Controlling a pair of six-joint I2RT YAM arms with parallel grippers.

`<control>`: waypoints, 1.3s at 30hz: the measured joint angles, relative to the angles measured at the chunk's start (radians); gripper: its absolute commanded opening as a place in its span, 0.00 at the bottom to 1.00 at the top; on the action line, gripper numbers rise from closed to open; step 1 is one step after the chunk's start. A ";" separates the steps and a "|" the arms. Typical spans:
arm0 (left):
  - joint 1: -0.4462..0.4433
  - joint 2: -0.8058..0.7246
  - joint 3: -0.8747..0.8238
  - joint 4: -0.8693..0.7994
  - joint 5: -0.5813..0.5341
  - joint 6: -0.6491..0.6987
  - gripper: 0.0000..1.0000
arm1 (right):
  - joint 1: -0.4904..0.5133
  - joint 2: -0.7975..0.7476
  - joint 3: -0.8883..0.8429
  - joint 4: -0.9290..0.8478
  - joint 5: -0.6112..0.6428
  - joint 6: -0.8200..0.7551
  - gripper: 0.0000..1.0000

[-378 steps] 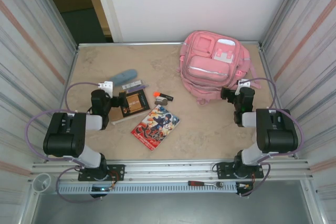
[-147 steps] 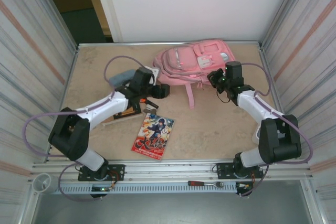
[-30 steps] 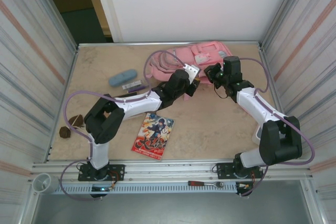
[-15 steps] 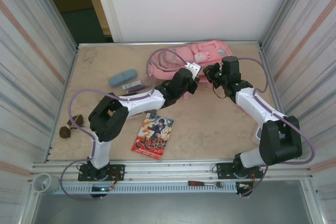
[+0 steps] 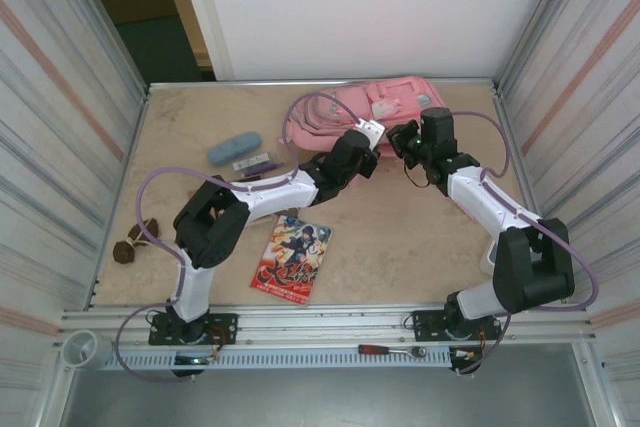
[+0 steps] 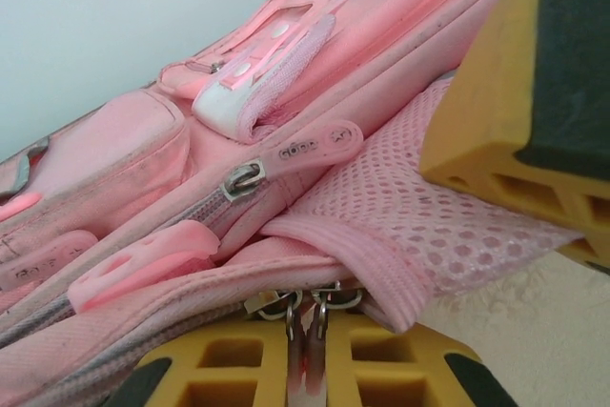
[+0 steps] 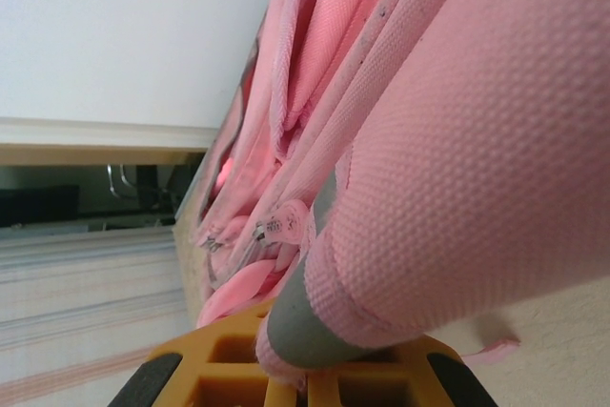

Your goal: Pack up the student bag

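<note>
The student bag [image 5: 375, 105] lies at the table's [image 5: 420, 237] far edge, right of centre. Opening it seems in hand: left fingers [image 6: 286, 374] pinch its zip pulls [image 6: 307, 331], while right fingers [image 7: 315, 378] clamp pink fabric. Next: draw a pull along.

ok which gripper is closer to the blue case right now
Left. The left gripper is at the near edge of the student bag, on the side facing the blue case. The right gripper is at the bag just beyond it, further right.
</note>
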 measured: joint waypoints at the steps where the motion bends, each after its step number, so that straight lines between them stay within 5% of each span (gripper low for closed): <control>1: 0.001 -0.008 -0.018 0.013 0.011 -0.002 0.00 | -0.001 0.000 -0.001 -0.004 -0.003 -0.003 0.06; 19: 0.116 -0.128 -0.216 0.111 0.320 -0.049 0.00 | -0.006 0.005 -0.011 -0.018 -0.089 -0.026 0.05; 39: 0.192 -0.176 -0.280 0.081 0.475 -0.066 0.00 | -0.008 0.032 -0.017 -0.017 -0.108 -0.037 0.05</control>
